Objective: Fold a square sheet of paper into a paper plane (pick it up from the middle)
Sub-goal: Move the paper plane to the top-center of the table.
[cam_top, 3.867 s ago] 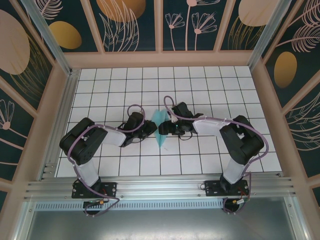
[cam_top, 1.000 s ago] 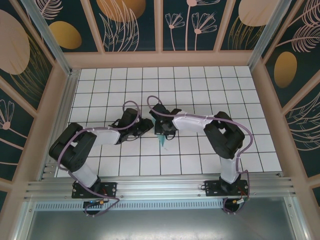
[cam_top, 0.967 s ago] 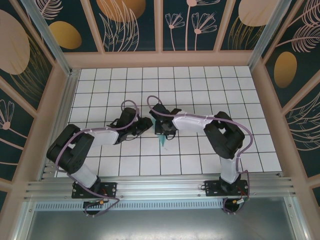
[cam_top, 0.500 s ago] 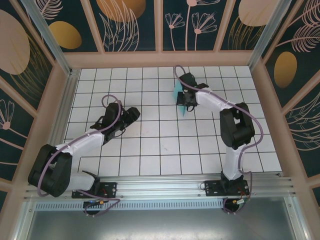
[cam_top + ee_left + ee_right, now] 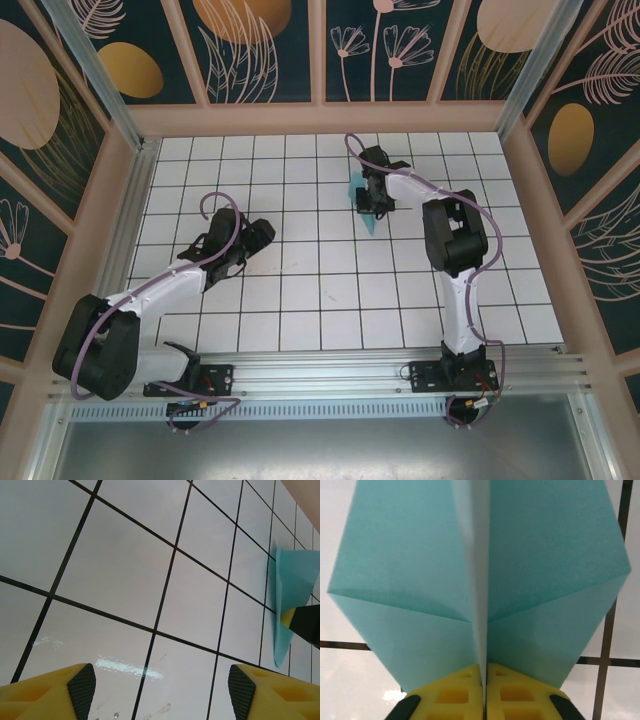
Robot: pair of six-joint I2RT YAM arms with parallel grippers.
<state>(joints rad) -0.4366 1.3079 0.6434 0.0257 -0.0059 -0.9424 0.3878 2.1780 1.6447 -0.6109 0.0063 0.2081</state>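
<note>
Top view: shifted from mid-table to the far rows, paper plane (image 5: 370,222) pinched by right gripper (image 5: 372,200), arm stretched far forward; left gripper (image 5: 258,232) drawn back leftward.
Left wrist: fingers (image 5: 75,690) spread wide above tiles (image 5: 125,570).
Right wrist: fingers (image 5: 465,695) pressed together on the centre crease.

Paper plane (image 5: 369,220) right of, beyond left tool (image 5: 262,233)

Left arm (image 5: 170,286) is drawn back, raised, left gripper (image 5: 162,690) spread wide. Right arm (image 5: 452,238) stretches far forward, right gripper (image 5: 484,692) pinched together on the plane's (image 5: 410,565) centre fold.
</note>
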